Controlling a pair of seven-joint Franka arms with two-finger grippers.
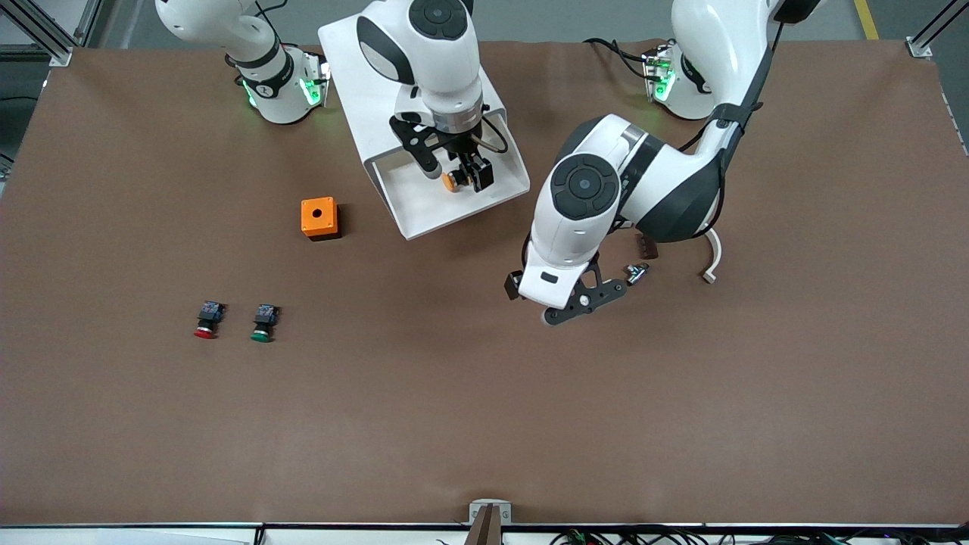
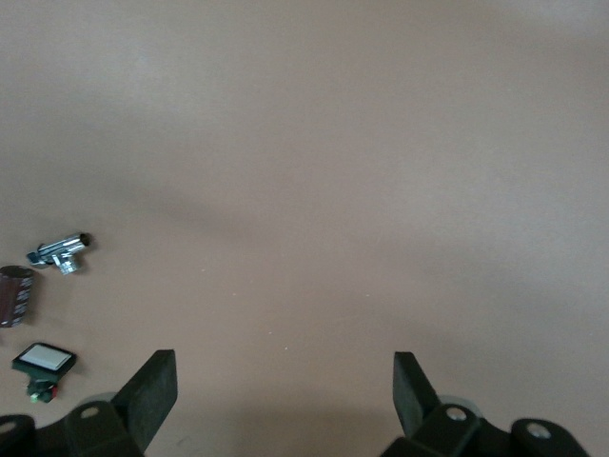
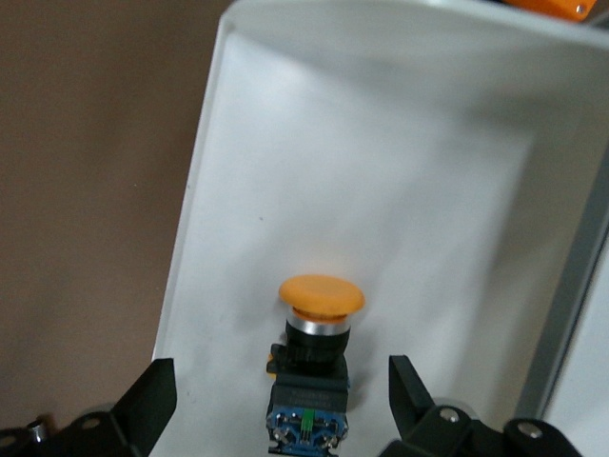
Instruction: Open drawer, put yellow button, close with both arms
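Observation:
The drawer stands pulled out of the white cabinet, its tray open to view. The yellow button is inside the tray. It has an orange-yellow cap, a black body and a blue rear. My right gripper hangs over the tray, open, with its fingers wide on either side of the button and not touching it. My left gripper is open over bare table toward the left arm's end, nothing between its fingers.
An orange box with a hole sits beside the drawer. A red-capped button and a green-capped button lie nearer the front camera. A small metal part, a brown piece and a white hook lie by the left arm.

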